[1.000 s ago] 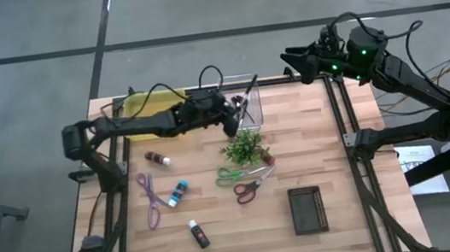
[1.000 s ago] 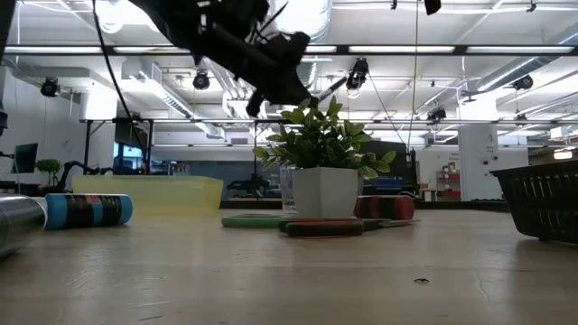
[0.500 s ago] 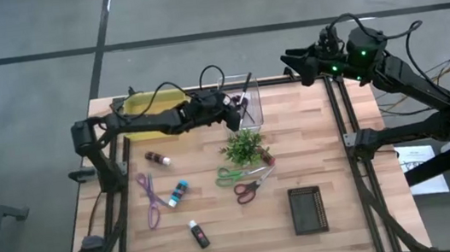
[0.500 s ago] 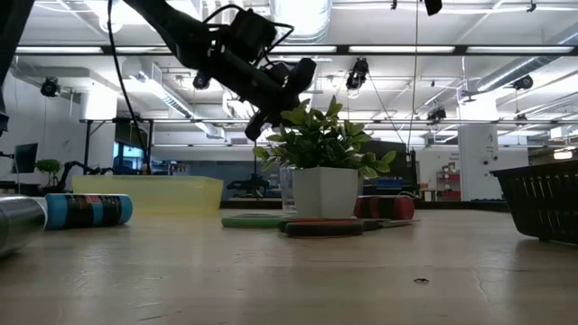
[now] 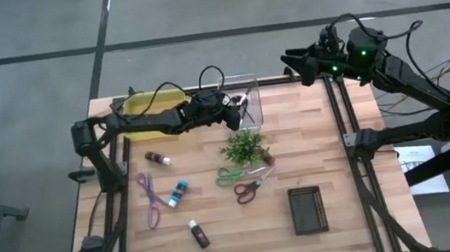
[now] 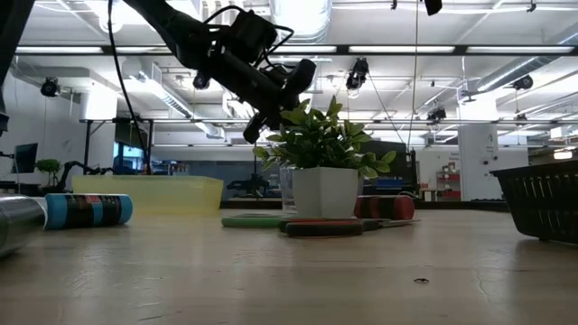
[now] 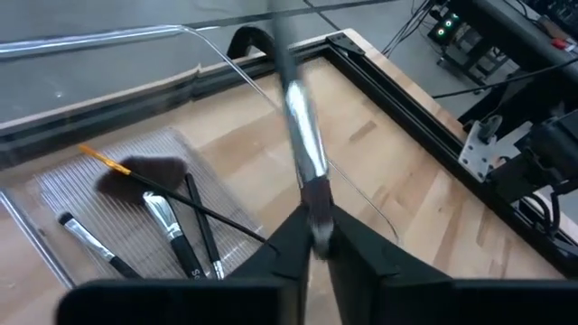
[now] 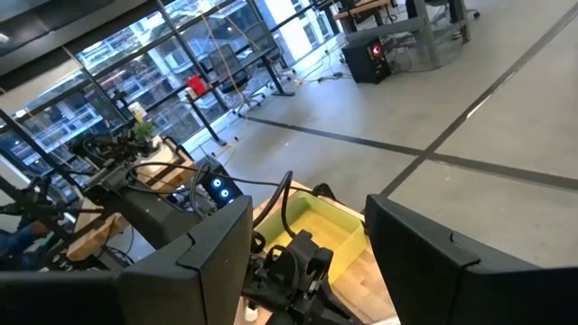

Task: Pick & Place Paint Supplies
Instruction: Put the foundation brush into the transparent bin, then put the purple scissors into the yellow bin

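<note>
My left gripper [image 7: 312, 236] hangs over the clear plastic tray [image 5: 251, 82] at the far edge of the wooden table [image 5: 324, 165], with a thin dark-handled brush with a silver ferrule [image 7: 302, 144] standing between its fingertips. A second ago the arm was already over the tray, a little higher; it has since come down slightly and settled. In the left wrist view the fingers are just parting around the ferrule, and I cannot tell whether they still bear on it, so I judge this the instant of release. Below, a dark fluffy brush, a thin orange-tipped one and other slim brushes [image 7: 172, 226] already lie in the tray, so this one should drop among them.

Still out on the table are the purple scissors [image 5: 149, 197], the blue-banded paint tube [image 5: 179, 191], the black tube with a white cap [image 5: 197, 233], the small brown tube [image 5: 158, 158], and the green [image 5: 232, 175] and red [image 5: 250, 188] scissors. My right gripper [image 8: 307, 257] waits open, raised beyond the far right corner.
</note>
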Robot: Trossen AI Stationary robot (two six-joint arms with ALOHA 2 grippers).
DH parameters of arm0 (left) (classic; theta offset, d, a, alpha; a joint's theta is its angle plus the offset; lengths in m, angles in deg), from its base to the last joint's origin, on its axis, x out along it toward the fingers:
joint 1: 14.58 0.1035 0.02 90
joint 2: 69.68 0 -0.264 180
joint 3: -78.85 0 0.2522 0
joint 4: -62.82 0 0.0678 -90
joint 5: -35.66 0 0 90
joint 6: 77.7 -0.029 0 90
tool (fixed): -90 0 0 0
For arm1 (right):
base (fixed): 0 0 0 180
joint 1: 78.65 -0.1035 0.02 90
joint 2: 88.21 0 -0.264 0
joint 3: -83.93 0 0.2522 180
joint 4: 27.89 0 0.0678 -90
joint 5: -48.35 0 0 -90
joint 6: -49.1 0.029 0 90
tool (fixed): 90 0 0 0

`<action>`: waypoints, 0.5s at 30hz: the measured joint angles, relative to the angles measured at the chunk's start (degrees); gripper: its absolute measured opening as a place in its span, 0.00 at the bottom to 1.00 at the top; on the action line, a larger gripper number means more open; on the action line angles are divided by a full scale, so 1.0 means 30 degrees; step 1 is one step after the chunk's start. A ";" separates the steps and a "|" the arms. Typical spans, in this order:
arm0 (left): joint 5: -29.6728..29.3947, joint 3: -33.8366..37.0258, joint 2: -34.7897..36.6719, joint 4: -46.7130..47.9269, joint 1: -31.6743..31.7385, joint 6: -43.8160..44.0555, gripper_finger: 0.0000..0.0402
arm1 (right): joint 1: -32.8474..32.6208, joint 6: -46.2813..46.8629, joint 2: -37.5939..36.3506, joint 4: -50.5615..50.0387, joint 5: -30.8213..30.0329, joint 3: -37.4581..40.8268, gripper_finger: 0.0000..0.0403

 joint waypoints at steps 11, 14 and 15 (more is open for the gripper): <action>0.0000 0.0000 0.0007 -0.0046 0.0000 -0.0087 0.24 | 0.0000 -0.0024 0.0000 0.0000 0.0000 0.0000 0.53; 0.0003 0.0000 0.0051 -0.0273 0.0000 -0.0088 0.25 | 0.0000 -0.0086 0.0000 -0.0047 0.0000 0.0000 0.53; 0.0007 0.0000 0.0108 -0.0286 0.0000 -0.0088 0.25 | 0.0000 -0.0093 0.0000 -0.0148 -0.0006 0.0000 0.53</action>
